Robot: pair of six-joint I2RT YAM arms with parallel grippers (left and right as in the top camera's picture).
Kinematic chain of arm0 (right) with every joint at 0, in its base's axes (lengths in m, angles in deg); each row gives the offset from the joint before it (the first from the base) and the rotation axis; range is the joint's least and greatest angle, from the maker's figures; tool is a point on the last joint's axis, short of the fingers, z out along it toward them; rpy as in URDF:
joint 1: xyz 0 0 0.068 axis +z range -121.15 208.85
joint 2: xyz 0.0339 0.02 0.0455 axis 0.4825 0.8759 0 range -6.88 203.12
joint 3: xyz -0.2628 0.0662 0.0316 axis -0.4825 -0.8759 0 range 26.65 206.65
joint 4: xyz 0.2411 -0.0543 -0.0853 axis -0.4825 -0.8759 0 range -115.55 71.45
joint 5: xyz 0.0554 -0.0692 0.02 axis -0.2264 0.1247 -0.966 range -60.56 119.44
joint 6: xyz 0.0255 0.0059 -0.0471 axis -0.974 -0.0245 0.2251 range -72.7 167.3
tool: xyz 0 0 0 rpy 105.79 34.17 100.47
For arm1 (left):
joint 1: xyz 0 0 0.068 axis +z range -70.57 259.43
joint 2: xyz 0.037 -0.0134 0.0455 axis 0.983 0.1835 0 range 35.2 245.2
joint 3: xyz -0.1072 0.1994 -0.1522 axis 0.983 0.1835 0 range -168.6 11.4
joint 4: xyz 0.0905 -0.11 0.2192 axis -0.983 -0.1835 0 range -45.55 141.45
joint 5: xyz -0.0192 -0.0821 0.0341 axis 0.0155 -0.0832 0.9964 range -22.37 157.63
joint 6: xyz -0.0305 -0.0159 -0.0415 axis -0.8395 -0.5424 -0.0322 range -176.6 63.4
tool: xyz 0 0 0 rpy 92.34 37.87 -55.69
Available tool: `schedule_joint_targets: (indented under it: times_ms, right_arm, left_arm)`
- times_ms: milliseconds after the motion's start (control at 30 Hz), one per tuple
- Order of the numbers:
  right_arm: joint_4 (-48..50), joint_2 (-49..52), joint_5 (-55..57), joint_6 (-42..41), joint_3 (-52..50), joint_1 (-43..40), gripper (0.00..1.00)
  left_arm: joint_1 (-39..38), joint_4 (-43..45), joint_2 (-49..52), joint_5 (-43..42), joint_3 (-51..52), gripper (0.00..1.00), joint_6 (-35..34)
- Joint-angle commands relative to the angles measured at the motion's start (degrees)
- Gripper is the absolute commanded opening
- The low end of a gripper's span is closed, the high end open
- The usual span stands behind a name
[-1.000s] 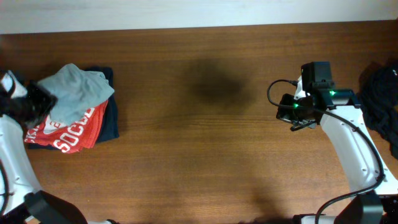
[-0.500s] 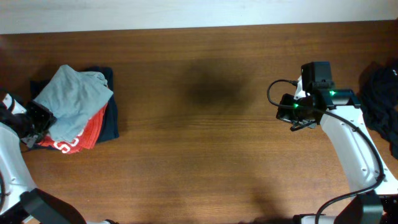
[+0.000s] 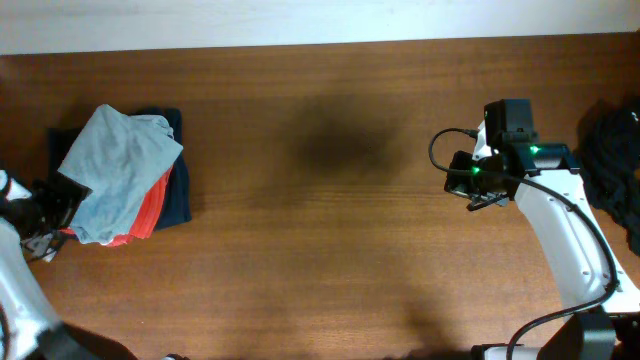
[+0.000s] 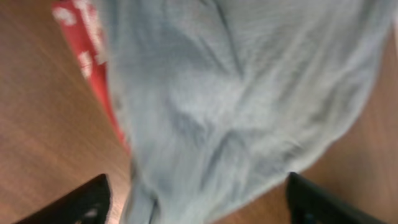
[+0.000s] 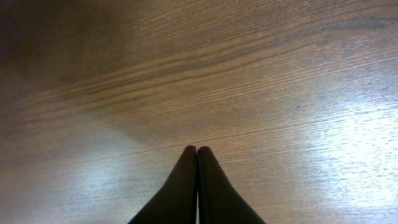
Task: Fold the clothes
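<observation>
Noting the pale grey-blue t-shirt [image 3: 120,170] lying rumpled and loosely folded on top of a small pile at the left end of the table [image 3: 320,260]. Finding beneath it a red t-shirt [image 3: 150,208] with white lettering, showing only as a strip along the pile's right side, and under that a dark navy garment [image 3: 178,195] sticking out further right. Recording the left gripper [image 3: 62,208] sitting just beside the pile's near-left corner, jaws standing wide apart and clamping nothing. Seeing, in the left wrist view, grey-blue cloth filling the space ahead, with its near edge drooping between the two black fingertips [image 4: 87,199]; not managing to tell whether cloth is touching either one. Recording the right gripper [image 3: 484,198] hanging well apart over bare wood on the table's right half, fingers pressed together, holding nothing. Noting a black garment [image 3: 612,150] lying at the right edge.
</observation>
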Motion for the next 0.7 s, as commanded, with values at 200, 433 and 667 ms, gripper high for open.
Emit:
schedule_joint_targets:
  times_ms: [200, 433, 667]
  right_arm:
    - [0.61, -0.76, -0.13, 0.68, 0.63, -0.33, 0.04]
    - [1.03, -0.76, -0.15, 0.61, 0.63, -0.33, 0.04]
    - [0.13, -0.76, -0.20, 0.63, 0.63, -0.33, 0.04]
  left_arm:
    - [-0.15, 3.72, -16.92, -0.42, 0.22, 0.84, 3.08]
    - [-6.27, 17.59, -11.69, 0.81, 1.40, 0.00, 16.83]
    - [-15.17, 17.59, 3.32, 0.87, 1.60, 0.00, 30.73]
